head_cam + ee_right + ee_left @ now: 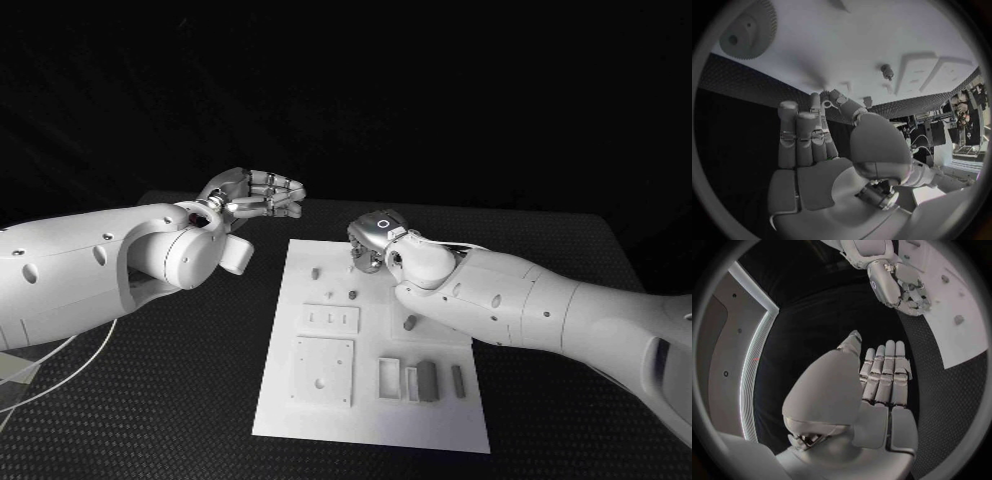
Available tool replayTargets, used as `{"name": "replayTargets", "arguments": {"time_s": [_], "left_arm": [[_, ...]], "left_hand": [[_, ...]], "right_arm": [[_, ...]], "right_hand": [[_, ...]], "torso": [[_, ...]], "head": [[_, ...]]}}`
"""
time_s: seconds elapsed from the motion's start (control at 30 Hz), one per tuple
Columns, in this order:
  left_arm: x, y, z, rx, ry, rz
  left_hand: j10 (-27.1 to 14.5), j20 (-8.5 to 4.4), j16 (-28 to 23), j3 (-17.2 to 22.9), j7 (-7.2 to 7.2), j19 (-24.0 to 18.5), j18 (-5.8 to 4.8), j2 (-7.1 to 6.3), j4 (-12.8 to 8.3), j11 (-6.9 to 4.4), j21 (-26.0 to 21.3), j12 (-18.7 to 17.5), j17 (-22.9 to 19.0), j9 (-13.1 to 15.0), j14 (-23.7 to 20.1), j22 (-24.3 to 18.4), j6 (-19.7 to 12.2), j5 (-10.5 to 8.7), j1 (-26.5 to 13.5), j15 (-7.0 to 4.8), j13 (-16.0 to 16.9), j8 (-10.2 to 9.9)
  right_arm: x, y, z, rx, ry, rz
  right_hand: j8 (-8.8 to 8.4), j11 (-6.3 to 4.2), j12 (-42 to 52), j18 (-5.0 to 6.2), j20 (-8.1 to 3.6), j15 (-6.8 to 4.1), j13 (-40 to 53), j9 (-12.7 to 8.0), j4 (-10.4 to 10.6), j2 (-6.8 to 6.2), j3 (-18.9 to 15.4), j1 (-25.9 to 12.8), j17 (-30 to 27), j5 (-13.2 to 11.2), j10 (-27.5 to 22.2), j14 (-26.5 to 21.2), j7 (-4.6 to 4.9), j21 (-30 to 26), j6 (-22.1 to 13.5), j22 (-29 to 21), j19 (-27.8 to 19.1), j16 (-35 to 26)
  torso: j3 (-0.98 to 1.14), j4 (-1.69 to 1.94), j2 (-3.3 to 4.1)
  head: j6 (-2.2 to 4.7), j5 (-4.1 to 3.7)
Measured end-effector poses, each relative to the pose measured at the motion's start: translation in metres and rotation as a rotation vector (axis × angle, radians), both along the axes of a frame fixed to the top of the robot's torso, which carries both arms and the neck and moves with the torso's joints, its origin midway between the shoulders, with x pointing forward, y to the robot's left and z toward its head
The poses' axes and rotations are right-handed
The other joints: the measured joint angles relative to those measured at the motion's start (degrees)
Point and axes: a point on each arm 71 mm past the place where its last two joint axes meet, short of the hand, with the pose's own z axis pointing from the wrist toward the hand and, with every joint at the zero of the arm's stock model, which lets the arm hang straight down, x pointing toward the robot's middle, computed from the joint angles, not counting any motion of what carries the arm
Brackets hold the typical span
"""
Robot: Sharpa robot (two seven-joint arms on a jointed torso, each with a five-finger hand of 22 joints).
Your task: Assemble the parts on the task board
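The white task board [368, 420] lies in the middle of the table. On it lie small pegs [353, 294], flat plates [323, 370] and upright blocks [426, 380]. My right hand [372, 245] hovers over the board's far end with its fingers pointing down. In the right wrist view this hand [817, 150] has straight fingers and the thumb bent toward their tips; whether they pinch anything is unclear. A gear [745, 30] and a peg [887, 71] lie on the board ahead of it. My left hand [260, 195] floats beyond the board's far left corner, fingers [886, 375] stretched out and holding nothing.
The black table [173, 400] extends to both sides of the board. My right forearm [548, 310] crosses above the board's right edge. The left wrist view shows the right hand [901, 285] above the board [967, 340], with a peg [959, 319] nearby.
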Motion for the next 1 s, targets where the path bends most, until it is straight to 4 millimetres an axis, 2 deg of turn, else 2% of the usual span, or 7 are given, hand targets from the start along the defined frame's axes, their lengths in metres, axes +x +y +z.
{"name": "replayTargets", "arguments": {"time_s": [0.37,0.6,0.87,1.0], "left_arm": [[-0.0002,0.0002,0.0,0.0,0.001,0.0],[-0.0001,0.0001,0.0,0.0,0.001,-0.001],[-0.0002,0.0007,0.0,0.0,0.002,0.0],[-0.0002,0.0008,0.0,0.0,0.002,0.0]], "left_hand": [[0.0,0.0,0.0,0.0,0.0,0.0,0.0,0.0,0.0,0.0,0.0,0.0,0.03,-0.05,0.0,-0.05,0.0,0.0,0.0,0.0,0.01,0.0],[0.0,0.0,0.0,0.0,0.0,0.0,0.0,0.0,0.0,0.0,0.0,0.0,0.03,-0.05,0.0,-0.04,0.0,-0.22,0.0,0.0,0.01,0.0],[0.0,0.0,0.0,0.0,0.0,0.0,0.0,0.0,0.0,0.0,0.0,0.0,0.08,-0.05,0.0,-0.04,0.0,-0.22,0.0,0.0,0.01,0.0],[0.0,0.0,0.0,0.0,0.0,0.0,0.0,0.0,0.0,0.0,0.0,0.0,0.08,-0.05,0.0,-0.04,0.0,-0.22,0.0,0.0,0.01,0.0]], "right_arm": [[0.0003,0.0,-0.0002,0.0,0.001,-0.001],[0.0005,0.0003,-0.0002,0.001,0.002,-0.001],[0.0014,-0.001,-0.0003,0.006,0.005,-0.006],[0.0019,-0.0016,-0.0002,0.009,0.006,-0.009]], "right_hand": [[-0.04,0.0,-0.22,0.0,0.0,0.01,-0.01,-0.01,0.0,0.0,0.0,0.0,-0.06,0.0,0.0,0.01,0.0,0.0,0.0,0.0,0.0,0.0],[-0.38,0.34,-0.61,0.0,-0.13,0.06,-0.01,-0.01,0.0,-0.23,0.0,0.23,-0.25,0.0,-0.34,-0.05,0.44,0.0,-0.62,0.0,-0.32,0.0],[-2.47,1.67,-1.34,-0.03,-0.23,1.03,-0.69,-0.8,0.0,-1.19,0.0,0.63,-0.71,0.01,-3.73,-1.05,2.24,-0.44,-3.87,0.0,-0.87,0.0],[-2.47,2.05,-1.34,-0.05,-0.15,1.12,-0.73,-0.86,0.01,-1.19,0.0,0.63,-0.75,0.01,-4.11,-1.14,2.33,-0.44,-3.96,0.0,-0.96,0.0]], "torso": [[-0.04,0.02,-0.02],[-0.04,-0.02,-0.04],[0.0,-0.05,-0.05],[-0.01,-0.09,-0.05]], "head": [[-0.1,0.14],[-0.19,0.24],[-0.19,0.31],[-0.19,0.34]]}}
